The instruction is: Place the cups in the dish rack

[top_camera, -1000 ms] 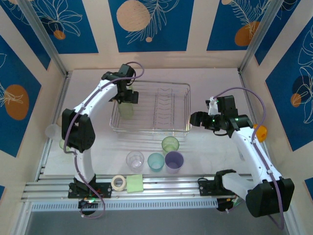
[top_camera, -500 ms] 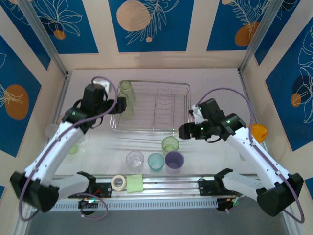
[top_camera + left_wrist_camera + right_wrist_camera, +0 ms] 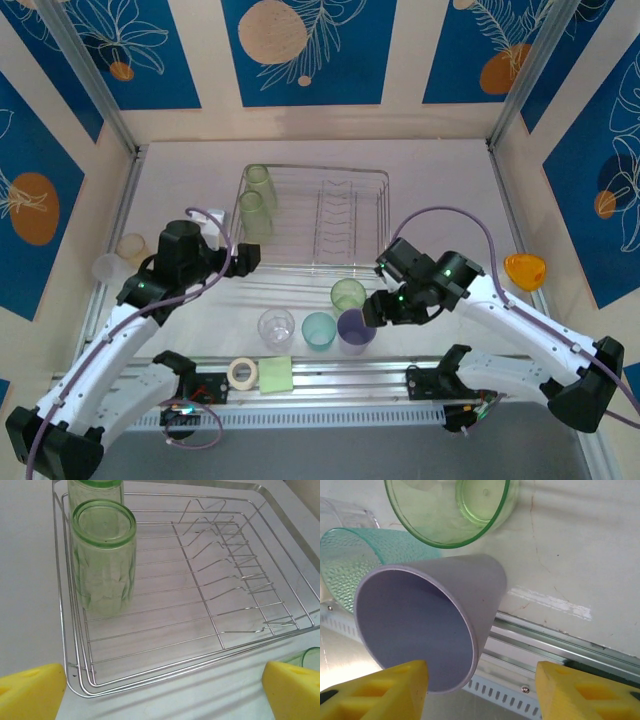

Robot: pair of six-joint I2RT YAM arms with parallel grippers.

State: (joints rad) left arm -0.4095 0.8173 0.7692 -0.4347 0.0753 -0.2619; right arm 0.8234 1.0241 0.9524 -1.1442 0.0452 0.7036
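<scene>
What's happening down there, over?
Left jaws open near dish rack. Right jaws open at lavender cup, teal cup close beside. Two green cups racked.

A wire rack point(image 3: 383, 222) is set on the worktop point(image 3: 440, 190). In front of it are placed a green cup point(image 3: 348, 294), a clear cup point(image 3: 276, 326), a teal cup point(image 3: 319, 330) and a purple cup point(image 3: 352, 328). An orange piece point(image 3: 524, 270) is laid far right.
</scene>
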